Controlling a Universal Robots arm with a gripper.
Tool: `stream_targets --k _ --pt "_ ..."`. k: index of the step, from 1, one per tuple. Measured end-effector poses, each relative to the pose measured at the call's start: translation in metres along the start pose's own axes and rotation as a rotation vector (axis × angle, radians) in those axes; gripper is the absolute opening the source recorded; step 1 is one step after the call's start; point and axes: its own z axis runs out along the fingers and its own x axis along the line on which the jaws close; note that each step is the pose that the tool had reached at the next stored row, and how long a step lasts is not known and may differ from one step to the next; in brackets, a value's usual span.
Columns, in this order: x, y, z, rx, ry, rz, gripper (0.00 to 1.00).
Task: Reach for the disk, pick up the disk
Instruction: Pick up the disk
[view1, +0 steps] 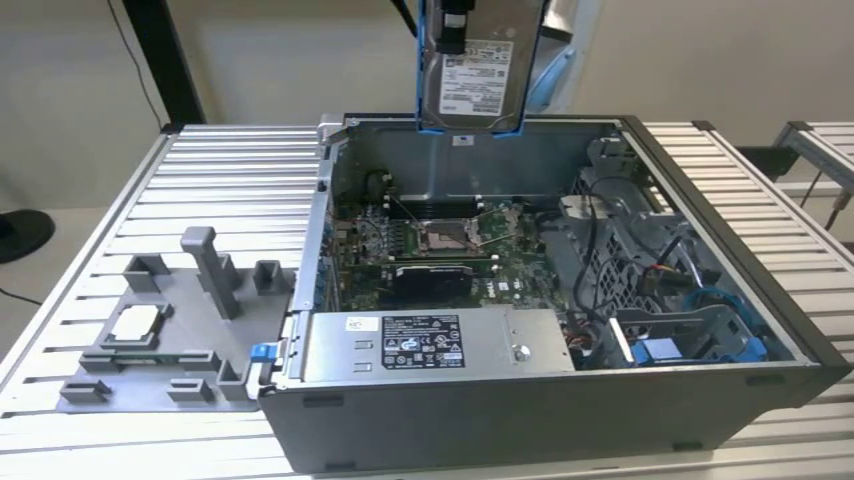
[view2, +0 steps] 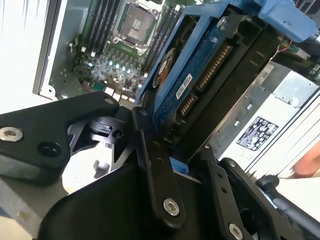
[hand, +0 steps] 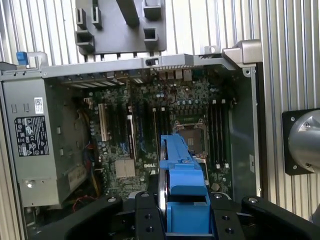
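The disk (view1: 477, 78) is a silver hard drive with a white label and blue rails. It hangs upright above the back wall of the open computer case (view1: 534, 420), clear of everything inside. My gripper (view1: 458, 22) is shut on its upper end. In the second wrist view the disk (view2: 202, 70) shows its circuit-board side between blue rails, and the black fingers (view2: 152, 160) clamp it. In the first wrist view the blue-railed disk (hand: 181, 170) sticks out from the gripper (hand: 184, 216) over the motherboard.
Inside the case lie a motherboard with a CPU socket (view1: 441, 237), a long grey metal box with a sticker (view1: 427, 345) and a blue drive bay (view1: 681, 345). A grey fixture tray (view1: 167, 340) holding a small silver chip (view1: 134, 325) sits on the slatted table at the exterior view's left.
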Motion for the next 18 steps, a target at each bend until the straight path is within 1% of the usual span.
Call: stream_targets --k 18 --pt "-0.005 -0.0431 0.0003 0.0 0.0001 0.0 0.0"
